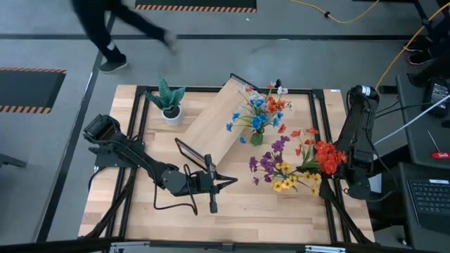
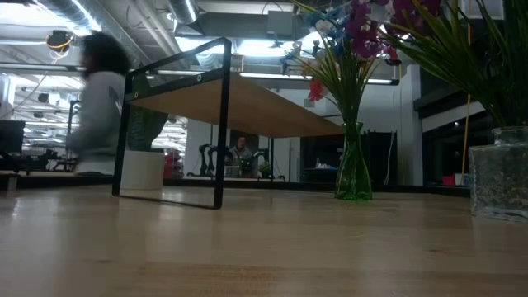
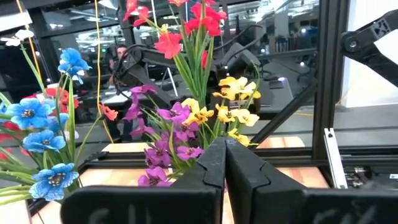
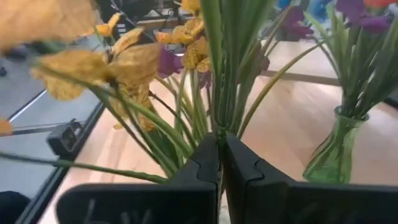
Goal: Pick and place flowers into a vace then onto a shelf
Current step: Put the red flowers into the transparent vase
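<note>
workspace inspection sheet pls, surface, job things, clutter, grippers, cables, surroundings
surface: light wooden tabletop inside a black frame.
job's things: green vase stands upright beside the shelf, already holding blue and orange flowers; shelf lies diagonally across the table's middle; a second bunch of purple, yellow and red flowers stands by the right arm.
clutter: spiky plant in a white pot near the far left corner.
grippers: left gripper shut, empty, at the table's middle; right gripper shut, right against the second bunch's stems.
cables: yellow cable on the floor beyond the table.
surroundings: a person walking past the far side.
</note>
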You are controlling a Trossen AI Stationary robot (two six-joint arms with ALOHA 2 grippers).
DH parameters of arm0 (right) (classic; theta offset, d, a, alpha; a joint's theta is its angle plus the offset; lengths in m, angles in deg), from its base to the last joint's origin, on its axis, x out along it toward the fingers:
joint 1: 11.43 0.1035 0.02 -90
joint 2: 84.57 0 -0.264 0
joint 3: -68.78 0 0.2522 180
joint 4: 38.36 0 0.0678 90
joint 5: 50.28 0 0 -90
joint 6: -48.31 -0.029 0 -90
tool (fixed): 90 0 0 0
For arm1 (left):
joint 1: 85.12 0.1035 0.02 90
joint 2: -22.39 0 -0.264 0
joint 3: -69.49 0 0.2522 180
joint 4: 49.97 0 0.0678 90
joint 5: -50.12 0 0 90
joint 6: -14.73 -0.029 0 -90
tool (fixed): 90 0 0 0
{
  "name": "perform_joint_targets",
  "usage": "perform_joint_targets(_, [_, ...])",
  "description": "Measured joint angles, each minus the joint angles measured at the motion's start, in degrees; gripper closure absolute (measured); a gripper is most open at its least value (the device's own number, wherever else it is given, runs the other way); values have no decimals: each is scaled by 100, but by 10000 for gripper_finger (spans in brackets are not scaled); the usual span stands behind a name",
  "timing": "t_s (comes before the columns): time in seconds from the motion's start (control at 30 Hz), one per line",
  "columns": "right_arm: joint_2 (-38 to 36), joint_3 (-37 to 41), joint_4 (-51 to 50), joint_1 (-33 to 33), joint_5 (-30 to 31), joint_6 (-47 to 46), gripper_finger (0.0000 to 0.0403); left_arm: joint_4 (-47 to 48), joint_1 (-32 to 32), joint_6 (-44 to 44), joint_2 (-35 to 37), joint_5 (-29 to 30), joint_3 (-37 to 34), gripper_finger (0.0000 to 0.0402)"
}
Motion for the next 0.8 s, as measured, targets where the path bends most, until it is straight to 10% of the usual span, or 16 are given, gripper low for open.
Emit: perform_joint_targets(0.8, [2,1355,1768,-221,-55,-36,400,52,0,4,0,0,0,398])
